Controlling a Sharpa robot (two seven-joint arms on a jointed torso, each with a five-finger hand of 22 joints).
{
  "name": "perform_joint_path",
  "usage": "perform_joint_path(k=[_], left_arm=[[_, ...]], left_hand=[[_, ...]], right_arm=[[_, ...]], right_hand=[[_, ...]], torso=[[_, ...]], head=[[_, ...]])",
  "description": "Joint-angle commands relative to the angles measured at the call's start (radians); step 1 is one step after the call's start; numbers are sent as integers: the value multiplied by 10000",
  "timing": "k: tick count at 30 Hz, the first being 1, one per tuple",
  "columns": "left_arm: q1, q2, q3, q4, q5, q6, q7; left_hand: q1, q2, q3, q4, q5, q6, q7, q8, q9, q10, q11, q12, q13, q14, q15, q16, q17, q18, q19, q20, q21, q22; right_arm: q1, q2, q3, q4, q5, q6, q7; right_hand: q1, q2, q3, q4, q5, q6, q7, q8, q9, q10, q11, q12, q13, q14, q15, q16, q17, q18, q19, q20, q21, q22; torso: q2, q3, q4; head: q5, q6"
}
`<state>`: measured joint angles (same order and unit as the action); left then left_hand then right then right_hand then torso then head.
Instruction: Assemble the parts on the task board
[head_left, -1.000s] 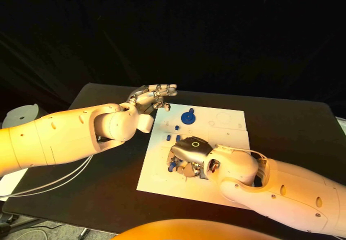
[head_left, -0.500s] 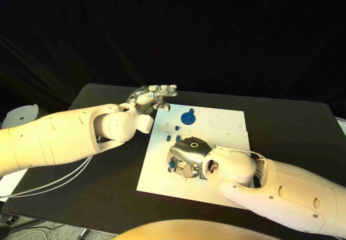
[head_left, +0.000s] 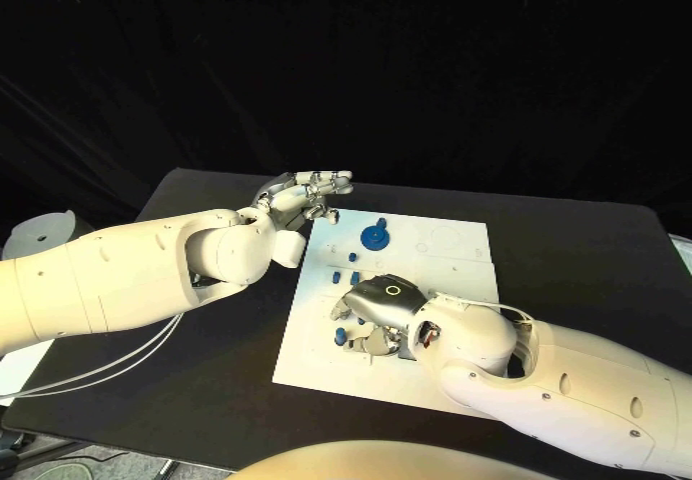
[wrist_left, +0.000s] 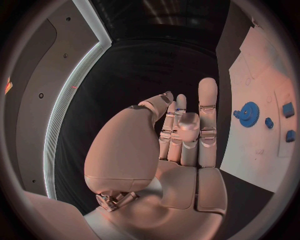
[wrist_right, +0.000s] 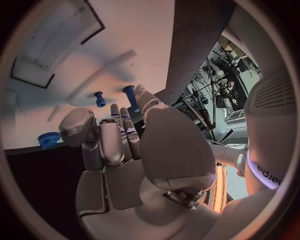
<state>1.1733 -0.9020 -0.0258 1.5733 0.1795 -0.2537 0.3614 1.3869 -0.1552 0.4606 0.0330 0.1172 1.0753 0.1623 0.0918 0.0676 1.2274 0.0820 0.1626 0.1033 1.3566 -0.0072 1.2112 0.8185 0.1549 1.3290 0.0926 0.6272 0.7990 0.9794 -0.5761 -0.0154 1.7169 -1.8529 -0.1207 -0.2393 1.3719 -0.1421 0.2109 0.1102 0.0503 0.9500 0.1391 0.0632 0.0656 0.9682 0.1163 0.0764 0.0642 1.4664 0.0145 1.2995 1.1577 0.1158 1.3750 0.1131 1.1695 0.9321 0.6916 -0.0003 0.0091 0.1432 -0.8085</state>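
- The background is a dark curtain behind a black desk (head_left: 577, 250), which carries everything.
- The white task board (head_left: 433, 250) lies flat in the middle of the desk, running from the far centre toward the robot.
- The right arm (head_left: 577, 385) comes in from the near right and lies over the near half of the task board.
- The left arm (head_left: 116, 280) comes in from the left and ends just beside the far left corner of the task board.
- The right hand (head_left: 378, 312) hovers over the near left part of the task board, fingers curled downward above small blue parts; whether it grips one cannot be told. The right wrist view shows its fingers (wrist_right: 119, 135) bent close together, with two blue pegs (wrist_right: 114, 96) standing on the board just past the fingertips.
- The left hand (head_left: 306, 190) hovers over the desk at the board's far left corner, fingers partly curled and slightly apart, holding nothing, as the left wrist view confirms.
- A blue gear (head_left: 376, 236) lies on the far part of the task board, near the left hand and well apart from the right.
- A few small blue parts (head_left: 353, 277) stand between the gear and the right hand.
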Motion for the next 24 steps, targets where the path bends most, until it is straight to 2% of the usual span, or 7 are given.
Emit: perform_joint_path(k=[1, 7, 12, 15, 18, 20, 24], left_arm=[[8, 6, 4, 21, -54, 194, 30], [8, -6, 4, 19, -54, 202, 25], [7, -52, 3, 70, -54, 206, 23], [7, -91, 3, 114, -54, 195, 25], [7, -135, 2, 178, -54, 181, 27], [7, -153, 2, 221, -59, 178, 32], [6, -157, 0, 266, -75, 181, 33]], left_hand=[[-18, 114, -65, -1, -22, -85, -1, -28, -1, -66, -18, 52, 9, -52, 19, -39, -9, 204, -53, -7, -55, -14], [-18, 114, -65, -1, -22, -85, -1, -28, -1, -66, -18, 52, 9, -52, 19, -39, -9, 204, -53, -7, -55, -14], [-18, 114, -65, -1, -22, -85, -1, -28, -1, -66, -18, 52, 9, -52, 19, -39, -9, 204, -53, -7, -55, -14], [-18, 114, -65, -1, -22, -85, -1, -28, -1, -66, -18, 52, 9, -52, 19, -39, -9, 204, -53, -7, -55, -14], [-18, 114, -65, -1, -22, -85, -1, -28, -1, -66, -18, 52, 9, -52, 19, -39, -9, 204, -53, -7, -55, -14], [-18, 114, -65, -1, -22, -85, -1, -28, -1, -66, -18, 52, 9, -52, 19, -39, -9, 204, -53, -7, -55, -14], [-18, 114, -65, -1, -22, -85, -1, -28, -1, -66, -18, 52, 9, -52, 19, -39, -9, 204, -53, -7, -55, -14]], right_arm=[[-7, -194, 2, 171, 100, -811, 101], [57, -1062, 164, 723, 745, -1696, 196], [354, -2446, 320, 1365, 2720, -2187, -71], [486, -3235, 357, 1714, 3786, -2303, -426], [545, -4055, 363, 2065, 4621, -2405, -913], [510, -4531, 336, 2258, 4905, -2402, -1262], [319, -5132, 282, 2505, 5021, -2404, -1816]], right_hand=[[109, 70, -112, 11, 19, -47, -10, 8, 19, 17, -36, 79, 15, 335, 53, -47, -18, 38, 4, 73, -29, 24], [235, 172, -383, 49, 32, 131, 64, 29, 37, 368, -128, 296, 32, 319, -13, -93, -116, 57, -9, 27, -67, -50], [283, 373, -471, 156, 113, 644, 144, 200, 98, 2216, -391, 1221, 318, 365, -212, 9, 5, 19, 90, -126, 91, 179], [133, 333, -599, 297, 252, 895, -11, 335, 136, 3508, -653, 1946, 710, 507, -403, 435, 579, -86, 338, -293, 531, 806], [-198, 175, -917, 517, 762, 1122, -244, 503, 172, 4368, -909, 2812, 1392, 559, -643, 597, 752, -141, 484, -573, 759, 1090], [-481, 119, -1228, 729, 1385, 1231, -383, 647, 200, 4554, -1040, 4116, 2754, 597, -761, 762, 948, -187, 579, -735, 933, 1321], [-719, 153, -1792, 1021, 1934, 1339, -502, 956, 305, 4767, -1110, 8608, 7746, 687, -865, 1264, 1667, -303, 731, -806, 1300, 1862]], torso=[[6, 13, -2], [-13, -1, -33], [-29, -24, -54], [-69, -50, -128], [-99, -78, -219], [-113, -91, -276], [-129, -116, -364]], head=[[-45, 23], [-158, 93], [-415, 210], [-539, 247], [-708, 300], [-828, 329], [-1005, 346]])
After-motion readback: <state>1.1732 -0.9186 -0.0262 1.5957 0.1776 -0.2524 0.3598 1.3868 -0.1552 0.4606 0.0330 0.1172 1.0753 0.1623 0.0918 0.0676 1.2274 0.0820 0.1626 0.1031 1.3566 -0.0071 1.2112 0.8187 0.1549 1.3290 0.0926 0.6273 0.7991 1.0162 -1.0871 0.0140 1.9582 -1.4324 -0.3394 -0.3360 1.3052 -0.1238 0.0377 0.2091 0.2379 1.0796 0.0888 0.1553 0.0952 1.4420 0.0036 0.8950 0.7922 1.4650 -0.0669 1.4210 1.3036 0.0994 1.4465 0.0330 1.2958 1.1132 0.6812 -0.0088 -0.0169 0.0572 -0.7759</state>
